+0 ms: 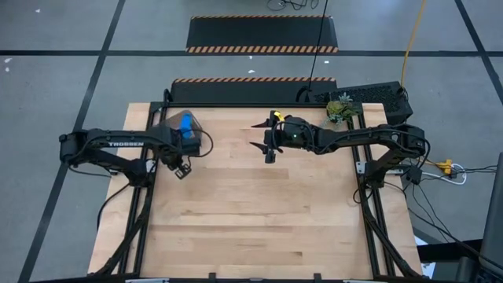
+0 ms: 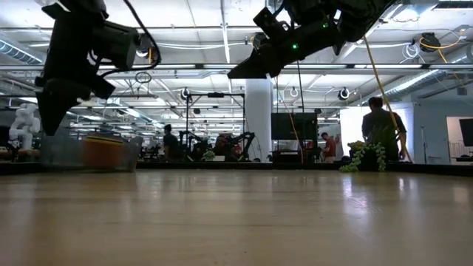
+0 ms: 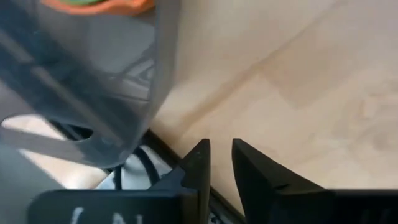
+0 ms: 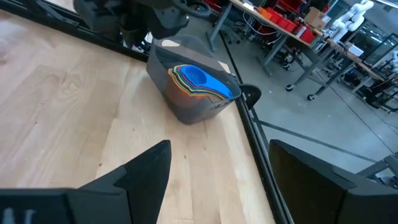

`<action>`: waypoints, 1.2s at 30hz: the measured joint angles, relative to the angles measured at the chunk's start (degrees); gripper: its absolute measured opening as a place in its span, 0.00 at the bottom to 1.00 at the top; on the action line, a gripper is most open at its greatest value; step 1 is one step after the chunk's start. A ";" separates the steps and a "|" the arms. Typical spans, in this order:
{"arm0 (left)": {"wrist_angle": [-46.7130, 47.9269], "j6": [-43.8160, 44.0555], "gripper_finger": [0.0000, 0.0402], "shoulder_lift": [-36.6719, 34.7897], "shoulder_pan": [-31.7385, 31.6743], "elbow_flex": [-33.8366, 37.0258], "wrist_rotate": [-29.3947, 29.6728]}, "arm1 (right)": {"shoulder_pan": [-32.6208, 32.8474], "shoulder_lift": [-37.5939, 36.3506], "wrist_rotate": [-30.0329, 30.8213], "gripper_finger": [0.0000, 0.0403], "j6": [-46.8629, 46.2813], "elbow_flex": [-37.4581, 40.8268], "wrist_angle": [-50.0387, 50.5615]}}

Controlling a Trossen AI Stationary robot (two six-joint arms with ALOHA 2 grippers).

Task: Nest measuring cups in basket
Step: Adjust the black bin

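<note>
The dark grey basket (image 1: 191, 135) stands on the table near its far left corner. The measuring cups (image 4: 203, 81) sit nested inside it, a light blue one on top and orange, yellow and green rims beneath. The left wrist view shows the basket's wall (image 3: 93, 81) and an orange rim (image 3: 102, 6). My left gripper (image 1: 182, 168) hangs just nearer than the basket, above the table, slightly open and holding nothing (image 3: 221, 163). My right gripper (image 1: 266, 135) hovers high over the far middle of the table. It is partly open and empty (image 4: 217, 180) and points toward the basket.
A green plant sprig (image 1: 339, 108) and a dark flat device (image 1: 373, 96) sit at the far right corner. Bare wood (image 1: 259, 212) covers the middle and near part of the table. People and benches show in the room behind (image 2: 380, 125).
</note>
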State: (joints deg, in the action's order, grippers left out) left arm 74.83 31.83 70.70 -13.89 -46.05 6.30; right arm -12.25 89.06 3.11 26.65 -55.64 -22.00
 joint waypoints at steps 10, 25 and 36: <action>-1.65 7.71 0.07 0.04 -0.06 5.47 7.01 | 0.00 0.00 0.02 0.66 1.07 0.00 0.02; -7.04 15.40 0.04 0.17 -4.04 5.86 16.14 | 0.00 0.02 0.04 0.66 1.51 0.00 0.00; -12.08 13.71 0.03 7.16 -9.62 5.86 18.63 | 0.00 0.02 0.04 0.66 2.14 0.00 -0.02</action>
State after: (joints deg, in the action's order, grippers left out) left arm 62.75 45.55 77.85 -23.51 -40.18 24.93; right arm -12.25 89.08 3.16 28.80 -55.64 -22.02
